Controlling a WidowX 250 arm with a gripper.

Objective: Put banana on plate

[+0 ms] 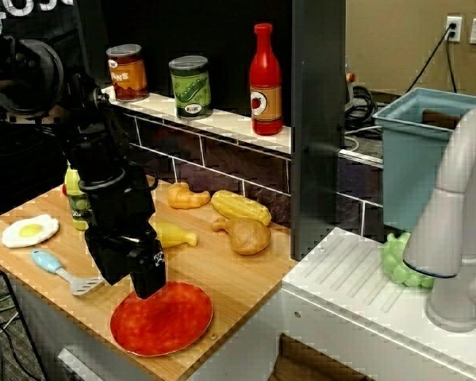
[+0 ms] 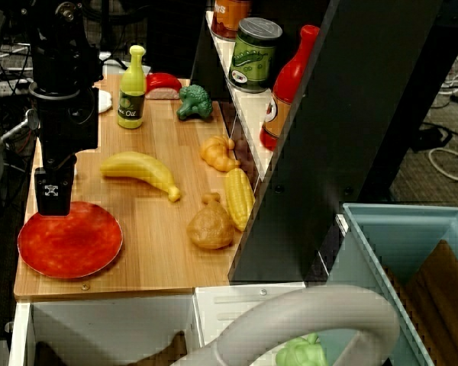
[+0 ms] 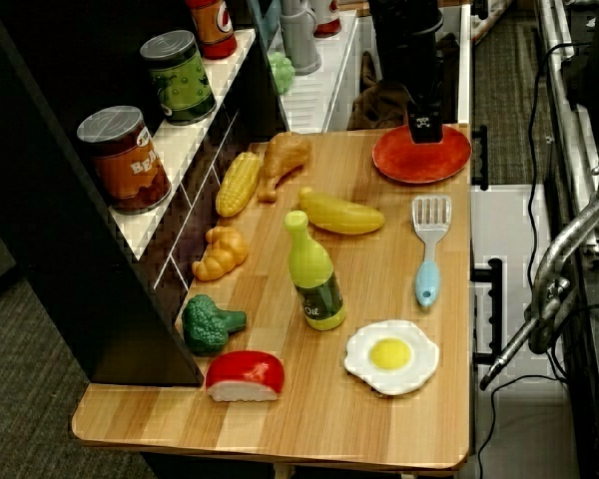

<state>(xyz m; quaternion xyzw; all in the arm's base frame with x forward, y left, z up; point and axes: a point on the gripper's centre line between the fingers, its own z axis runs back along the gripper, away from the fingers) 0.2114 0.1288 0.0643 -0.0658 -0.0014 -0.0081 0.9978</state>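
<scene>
The yellow banana (image 2: 141, 171) lies flat on the wooden board, stem end toward the chicken leg; it also shows as banana (image 1: 174, 234) and banana (image 3: 341, 213). The red-orange plate (image 2: 76, 248) sits at the board's near corner, empty. My black gripper (image 2: 52, 200) hangs fingers-down over the plate's far rim, left of the banana and apart from it. In the front view the gripper (image 1: 131, 274) shows two fingers standing apart with nothing between them. From the far end the gripper (image 3: 424, 128) sits just above the plate (image 3: 449, 160).
A corn cob (image 2: 239, 197), a chicken leg (image 2: 211, 226) and a croissant (image 2: 218, 152) lie along the back wall. An oil bottle (image 2: 131, 97), broccoli (image 2: 194, 103), a spatula (image 3: 429, 249) and a fried egg (image 3: 391, 355) occupy the board. Cans and a ketchup bottle (image 1: 266, 79) stand on the shelf.
</scene>
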